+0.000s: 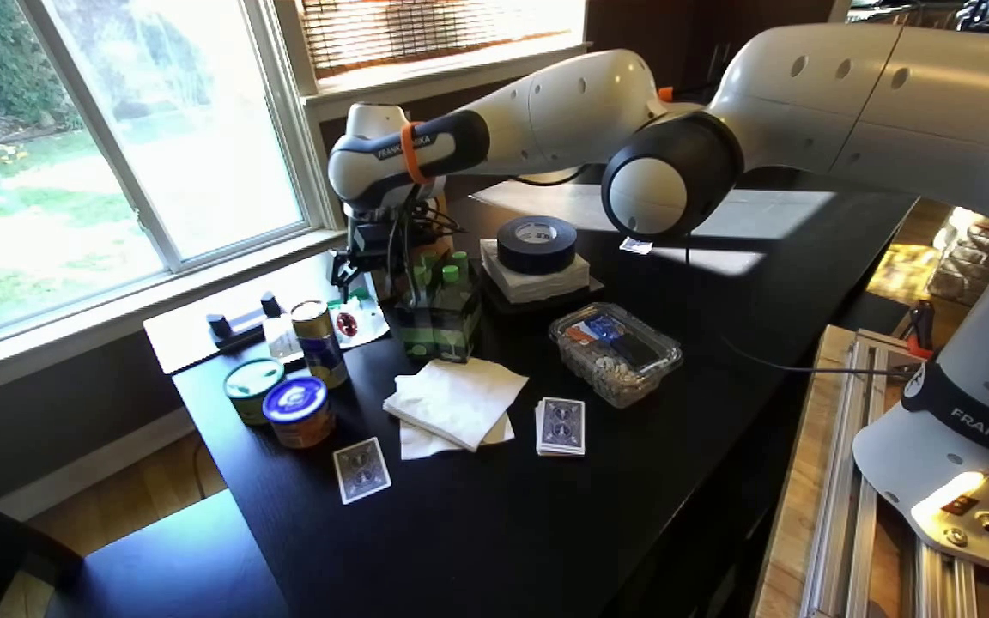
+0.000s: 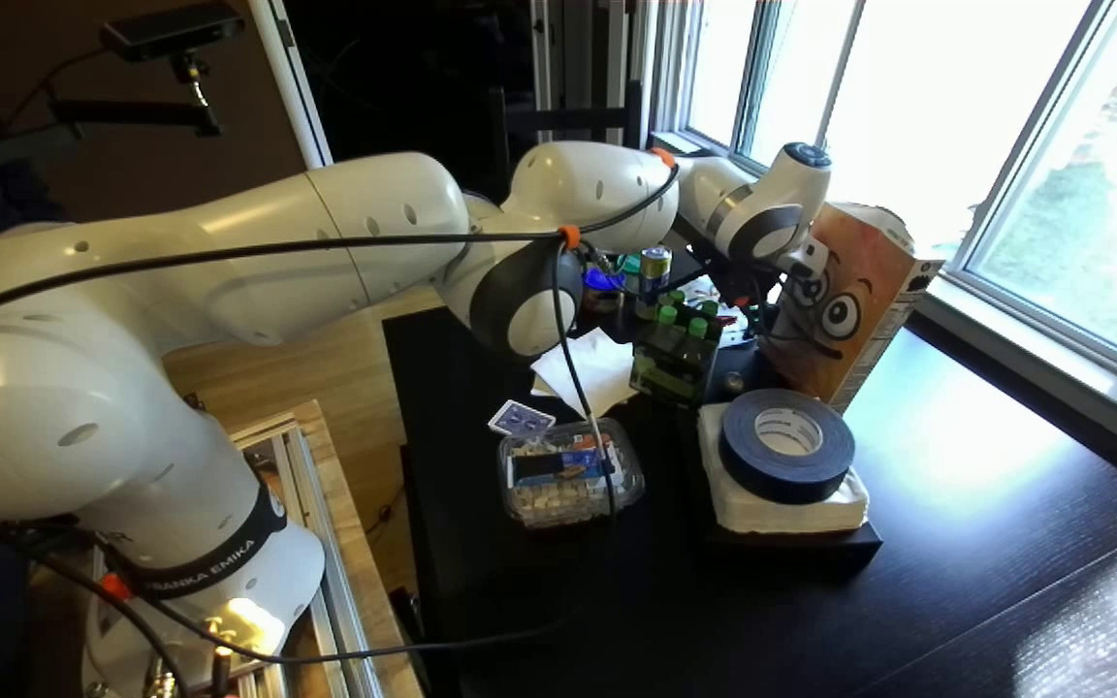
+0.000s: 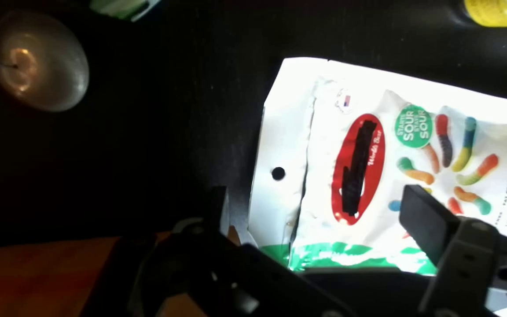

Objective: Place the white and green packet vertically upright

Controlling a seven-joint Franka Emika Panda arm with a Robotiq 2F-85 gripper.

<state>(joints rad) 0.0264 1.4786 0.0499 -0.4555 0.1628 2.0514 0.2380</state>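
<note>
Black gripper (image 3: pixel 317 209), fingers (image 3: pixel 429 222) spread wide, over white and green packet (image 3: pixel 390 171)

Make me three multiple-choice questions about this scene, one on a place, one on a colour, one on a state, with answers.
1. Where does the tape roll sit? A: in the plastic container. B: on the white napkin stack. C: on the windowsill.
2. What colour is the oval on the white and green packet? A: red. B: blue. C: purple.
3. What state is the gripper in? A: shut on the packet. B: shut on nothing. C: open.

1 B: both exterior views show it on top.
2 A: the wrist view shows it red.
3 C: its fingers stand apart.
</note>
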